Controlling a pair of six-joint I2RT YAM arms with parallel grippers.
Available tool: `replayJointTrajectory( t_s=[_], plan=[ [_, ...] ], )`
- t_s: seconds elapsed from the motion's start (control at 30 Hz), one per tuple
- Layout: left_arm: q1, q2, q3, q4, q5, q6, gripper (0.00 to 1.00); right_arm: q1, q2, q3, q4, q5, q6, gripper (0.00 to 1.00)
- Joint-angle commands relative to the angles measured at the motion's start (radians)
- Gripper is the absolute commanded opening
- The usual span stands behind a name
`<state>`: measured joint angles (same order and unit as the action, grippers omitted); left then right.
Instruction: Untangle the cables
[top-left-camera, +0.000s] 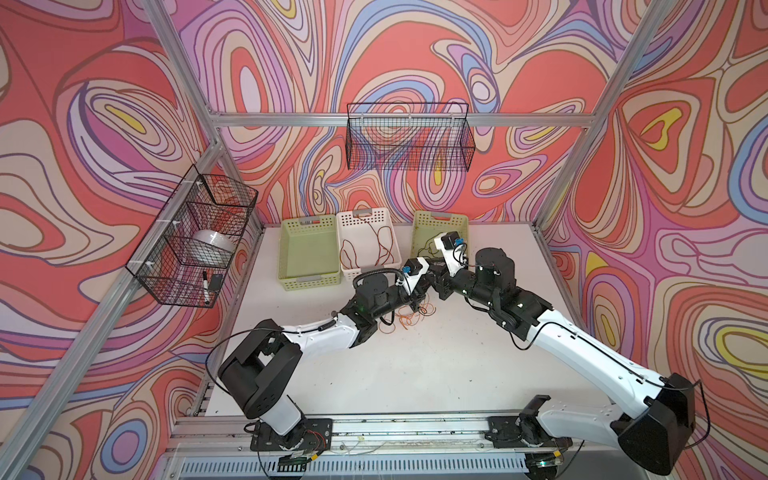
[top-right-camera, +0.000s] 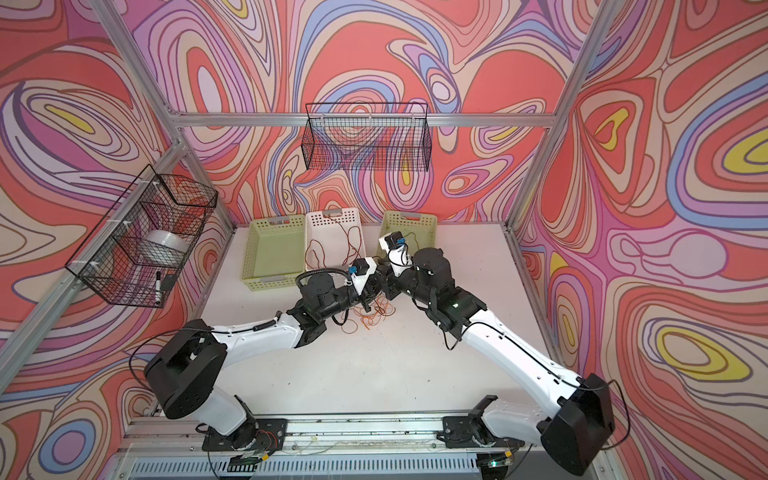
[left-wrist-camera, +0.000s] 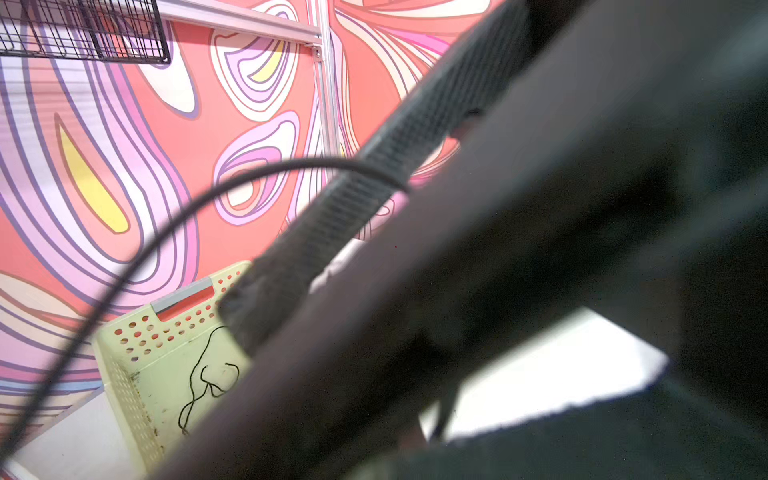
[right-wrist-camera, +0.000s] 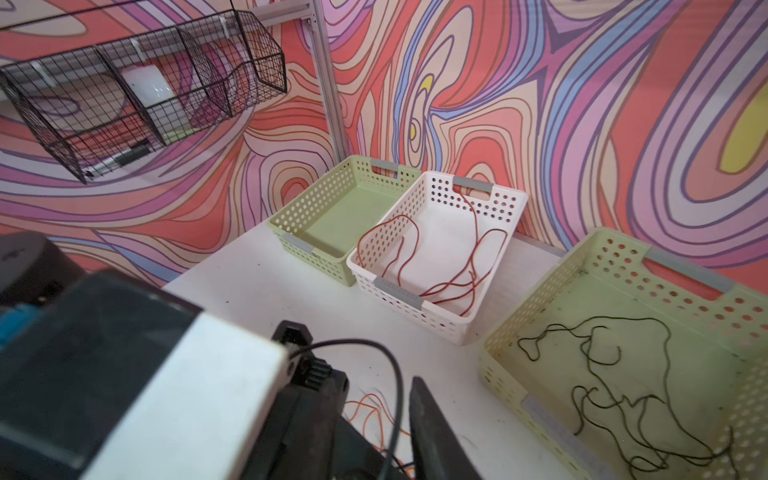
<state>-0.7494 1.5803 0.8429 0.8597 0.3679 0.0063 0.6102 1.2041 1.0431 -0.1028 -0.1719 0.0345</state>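
Presently my left gripper (top-left-camera: 417, 300) sits closed, my right gripper (top-left-camera: 439, 287) partly open, both crowded over the orange cable (top-left-camera: 413, 321) at 5 o'clock of the white basket (top-left-camera: 353, 218); a careless lift could cinch its loops or clash arms.

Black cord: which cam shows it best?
Right wrist: nearly all of the black cord lies loose in the green basket, unobstructed. Left wrist shows part; a dark blur hides the rest. Both top views show only a thin trace.
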Motion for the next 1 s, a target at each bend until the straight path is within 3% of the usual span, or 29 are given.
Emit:
replayJointTrajectory(
  t_s=[0.0, 0.13, 0.27, 0.47, 0.63, 0.97],
  plan=[
    [-0.001, -0.059, 0.018, -0.007, 0.027, -0.004, 0.0, -0.04, -0.071, -0.034, 0.007, 0.088, -0.012, 0.48],
    [-0.001, -0.081, 0.033, -0.048, 0.046, -0.004, 0.0, -0.124, -0.158, -0.123, 0.047, 0.076, 0.017, 0.57],
    [-0.002, -0.102, 0.041, -0.069, 0.065, -0.006, 0.0, -0.167, -0.216, -0.198, 0.049, 0.043, 0.01, 0.57],
    [-0.002, -0.121, 0.056, -0.097, 0.074, -0.006, 0.0, -0.169, -0.254, -0.375, 0.178, -0.049, 0.097, 0.57],
    [-0.002, -0.13, 0.067, -0.101, 0.086, -0.023, 0.0, -0.169, -0.208, -0.482, 0.339, -0.138, 0.176, 0.57],
    [-0.012, -0.129, 0.079, -0.118, 0.108, -0.031, 0.0, -0.17, -0.066, -0.462, 0.537, -0.342, 0.266, 0.57]
  ],
)
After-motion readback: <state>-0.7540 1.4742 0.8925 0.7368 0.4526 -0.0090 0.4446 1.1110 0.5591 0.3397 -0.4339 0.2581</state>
